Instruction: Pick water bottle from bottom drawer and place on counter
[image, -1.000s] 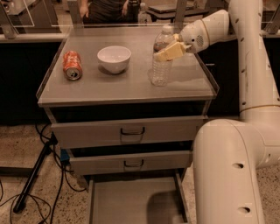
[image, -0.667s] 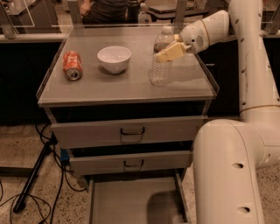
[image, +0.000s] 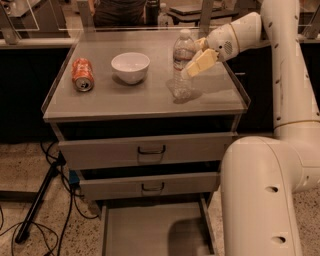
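Note:
The water bottle (image: 182, 67), clear with a white cap, stands upright on the counter (image: 100, 102), right of centre. My gripper (image: 194, 57) reaches in from the right at the bottle's mid height. It is open, with one cream finger (image: 201, 61) in front of the bottle's right side and the other behind it. The bottom drawer (image: 150, 230) is pulled out below the cabinet, and its tray shows nothing inside.
An orange soda can (image: 82, 75) lies on the counter's left and a white bowl (image: 130, 66) stands near the middle. Two upper drawers (image: 150, 150) with dark handles are slightly open. My arm's large white body (image: 265, 195) fills the right. Cables and a stand leg (image: 35, 210) lie on the floor at left.
My gripper has opened fully at the bottle. The bottle stays upright in the same spot on the counter.

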